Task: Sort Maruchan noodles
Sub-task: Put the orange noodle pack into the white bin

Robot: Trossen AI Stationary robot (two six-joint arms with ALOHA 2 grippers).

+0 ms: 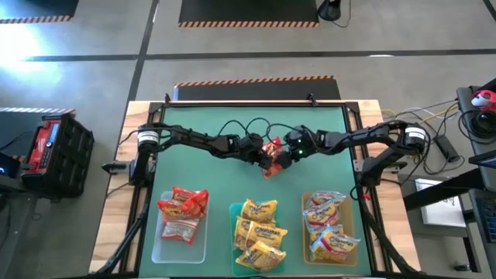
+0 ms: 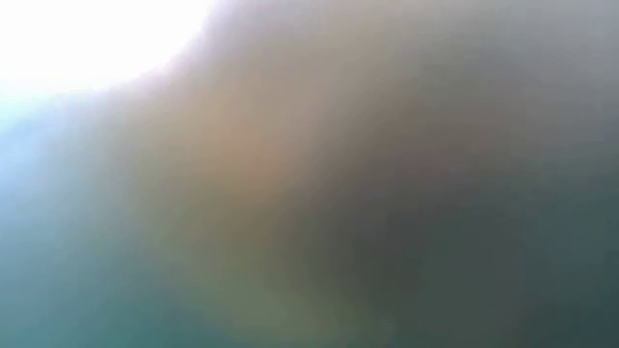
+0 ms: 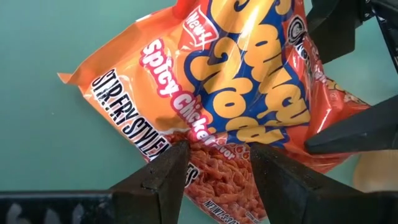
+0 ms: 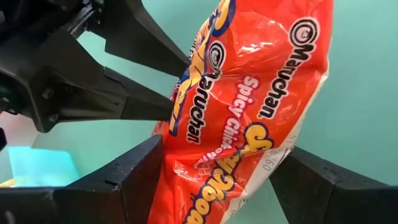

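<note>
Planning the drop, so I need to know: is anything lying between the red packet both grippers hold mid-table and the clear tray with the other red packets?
Nothing visible. Bare green mat lies between the red packet and the clear tray.

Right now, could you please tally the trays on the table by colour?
Clear tray: 1
Teal tray: 1
Amber tray: 1
Total: 3
</note>
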